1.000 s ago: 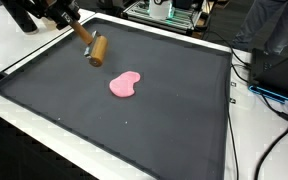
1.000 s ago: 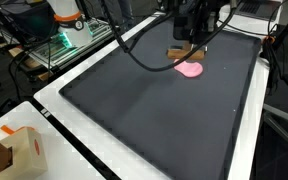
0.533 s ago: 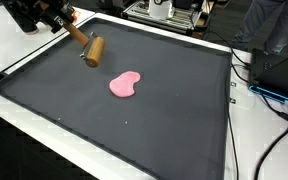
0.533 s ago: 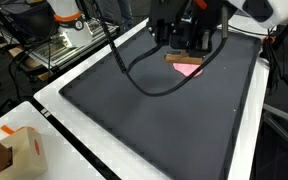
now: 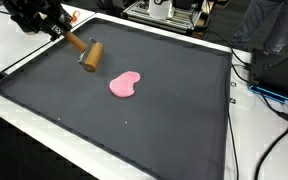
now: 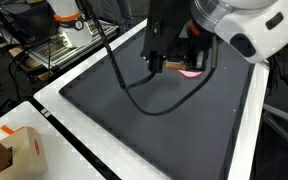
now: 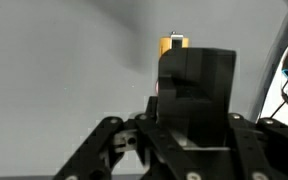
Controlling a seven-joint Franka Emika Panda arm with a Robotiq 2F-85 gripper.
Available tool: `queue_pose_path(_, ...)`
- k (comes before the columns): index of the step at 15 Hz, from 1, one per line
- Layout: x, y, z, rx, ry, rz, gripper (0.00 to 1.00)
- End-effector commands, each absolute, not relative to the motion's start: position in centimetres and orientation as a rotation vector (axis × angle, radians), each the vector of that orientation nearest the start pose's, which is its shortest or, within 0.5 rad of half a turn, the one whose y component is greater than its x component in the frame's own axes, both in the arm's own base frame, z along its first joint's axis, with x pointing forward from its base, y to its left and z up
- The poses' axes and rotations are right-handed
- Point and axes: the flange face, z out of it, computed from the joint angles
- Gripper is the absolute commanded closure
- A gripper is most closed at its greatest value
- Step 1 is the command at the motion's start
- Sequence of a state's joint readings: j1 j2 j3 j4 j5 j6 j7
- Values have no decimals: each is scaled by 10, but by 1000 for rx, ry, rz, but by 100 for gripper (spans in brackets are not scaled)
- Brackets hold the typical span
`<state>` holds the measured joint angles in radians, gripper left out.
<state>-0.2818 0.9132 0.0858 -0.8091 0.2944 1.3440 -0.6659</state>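
Observation:
A small wooden roller (image 5: 89, 54) with a brown handle and a cylindrical head hangs just above the far left part of the black mat (image 5: 164, 120). My gripper (image 5: 56, 30) is shut on the handle's upper end, and the head points down toward the mat. A flat pink blob (image 5: 125, 85) lies on the mat, apart from the roller head. In an exterior view the arm hides most of the roller (image 6: 156, 63), and the pink blob (image 6: 189, 72) shows just beside it. In the wrist view the dark gripper (image 7: 194, 75) fills the middle, with an orange-brown bit of the roller (image 7: 174, 43) past it.
The mat lies on a white table (image 5: 14, 55) with a white border around it. Cables (image 5: 259, 90) and equipment sit past one side. A cardboard box (image 6: 9, 150) stands at a table corner, and a rack of gear (image 6: 54, 40) stands beyond.
The gripper has lowered the roller a little toward the mat. The handle now lies flatter. The pink blob has not moved.

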Motion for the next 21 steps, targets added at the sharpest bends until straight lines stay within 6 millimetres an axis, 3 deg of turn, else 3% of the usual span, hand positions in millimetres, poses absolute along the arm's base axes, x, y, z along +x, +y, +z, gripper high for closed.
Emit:
queue_pose_path(1, 725, -142, 360, -2520, -576, 229, 76)
queue_pose_path(13, 727, -134, 350, -2503, -613, 214, 76)
queue_pose_path(21, 730, -112, 371, -2546, -682, 194, 76)
